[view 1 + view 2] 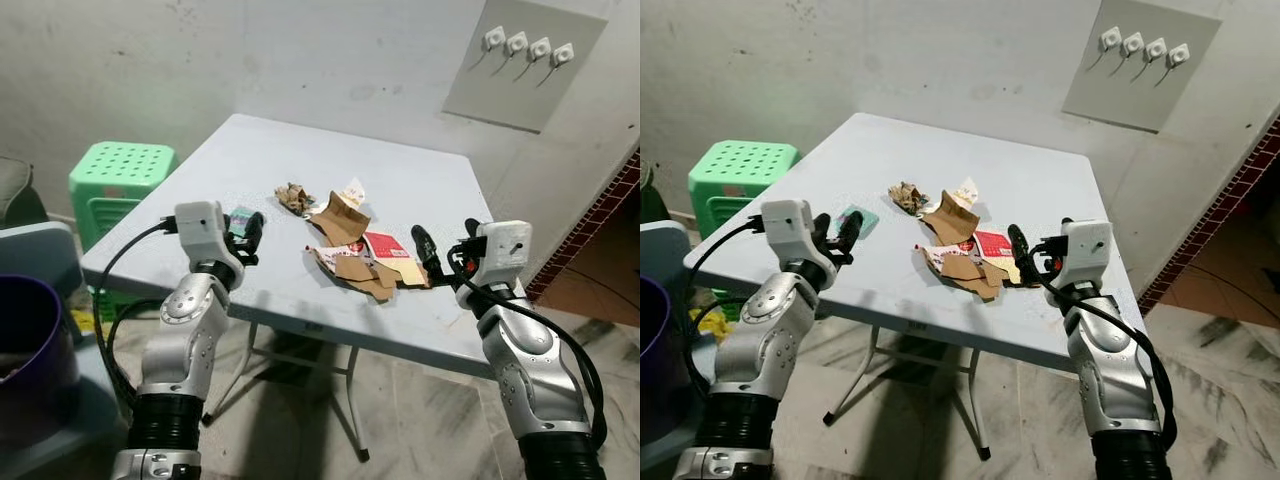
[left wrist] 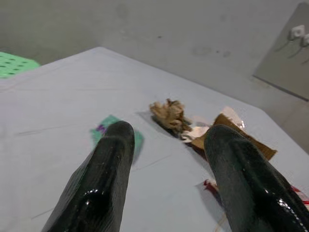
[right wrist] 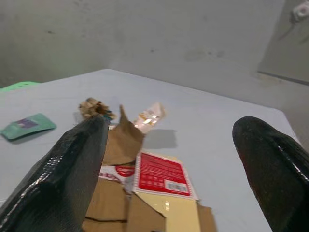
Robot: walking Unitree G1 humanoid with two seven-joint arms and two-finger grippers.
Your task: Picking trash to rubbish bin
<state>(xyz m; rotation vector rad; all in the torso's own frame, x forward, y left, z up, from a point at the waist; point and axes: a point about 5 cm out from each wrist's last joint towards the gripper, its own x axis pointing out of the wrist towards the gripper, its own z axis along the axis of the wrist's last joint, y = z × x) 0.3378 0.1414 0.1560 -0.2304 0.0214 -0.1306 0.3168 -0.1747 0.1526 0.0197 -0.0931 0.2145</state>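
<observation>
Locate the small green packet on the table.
The small flat green packet lies on the white table toward the robot's left, just beyond the open fingers of the left gripper and left of the crumpled brown paper wad.

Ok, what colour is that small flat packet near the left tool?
Green, with a small purple mark; the packet shows best in the right wrist view.

Both head cameras are looking forward and down from above the pale grey square folding table point(image 1: 250, 160). Each wrist camera is looking low and close along its own fingers, sharing the torn brown cardboard pile point(image 3: 120, 193).
</observation>
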